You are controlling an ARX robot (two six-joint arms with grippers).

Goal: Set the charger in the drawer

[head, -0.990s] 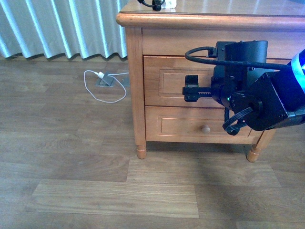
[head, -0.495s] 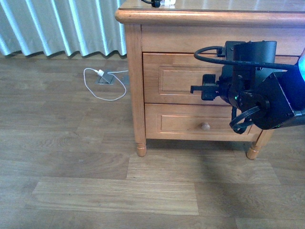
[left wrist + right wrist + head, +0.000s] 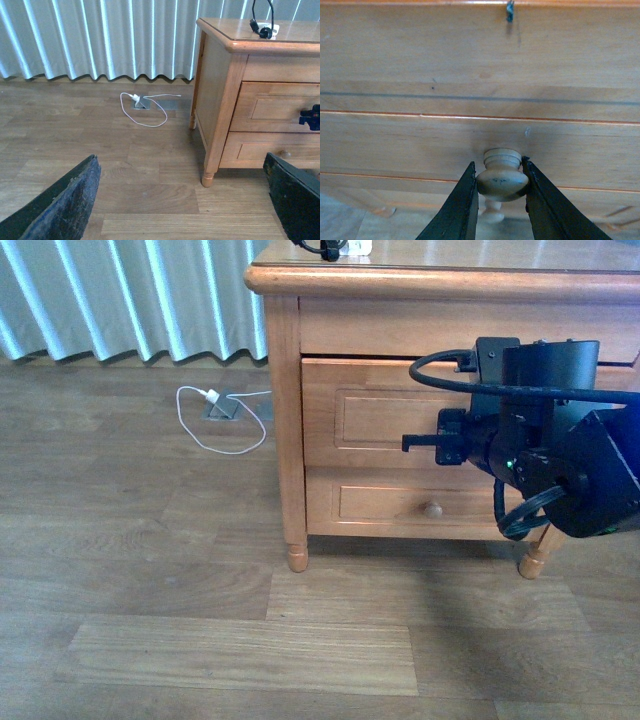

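Pinching knob of robot-facing drawer: right tool.

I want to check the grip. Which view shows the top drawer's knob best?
The right wrist view: the knob is close up, with the right gripper closed on both sides. In the front view the arm hides it; in the left wrist view only the gripper's black tip shows.
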